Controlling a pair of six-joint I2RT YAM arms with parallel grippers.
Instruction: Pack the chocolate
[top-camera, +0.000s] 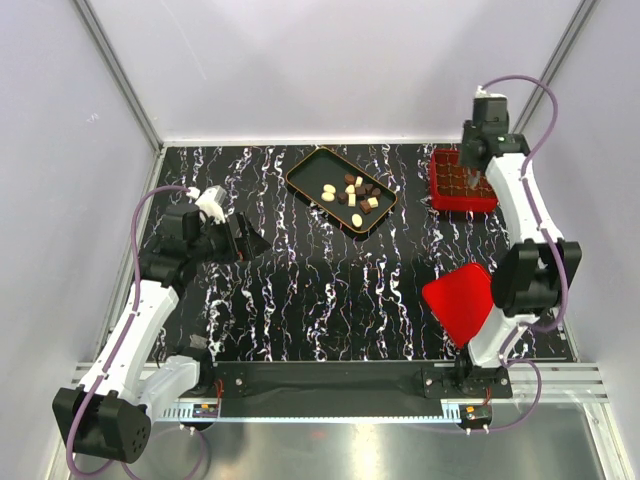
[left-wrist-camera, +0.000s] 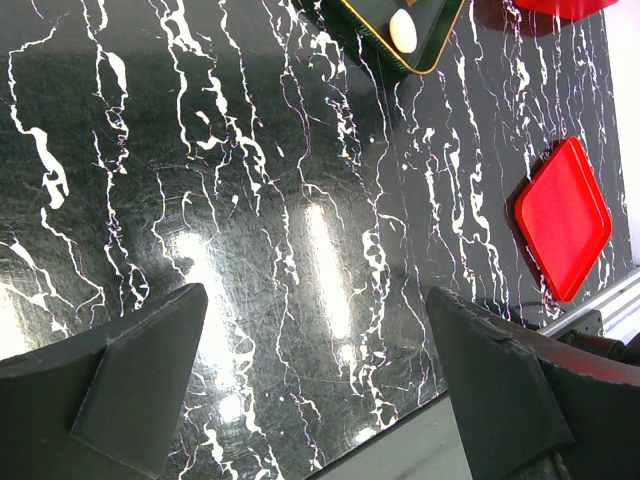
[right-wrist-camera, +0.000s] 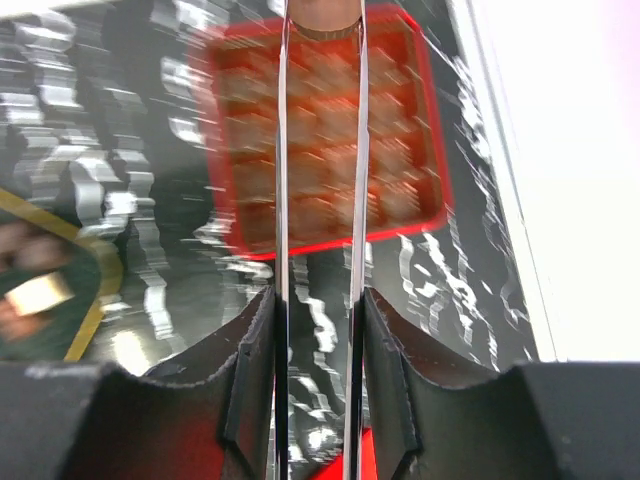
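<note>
Right gripper (right-wrist-camera: 318, 350), pinching tweezers (right-wrist-camera: 283, 200) around a chocolate (right-wrist-camera: 322, 16), is hovering over the box (right-wrist-camera: 425, 120) at two o'clock to drop it in a cell; left gripper (left-wrist-camera: 318, 355) is hanging wide open.

chocolates (top-camera: 352, 193) in tray (top-camera: 310, 172) | box (top-camera: 450, 192) right of tray | lid (top-camera: 460, 300) before box

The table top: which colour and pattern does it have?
The table top is glossy black with white marble-like streaks. It shows best in the left wrist view.
</note>
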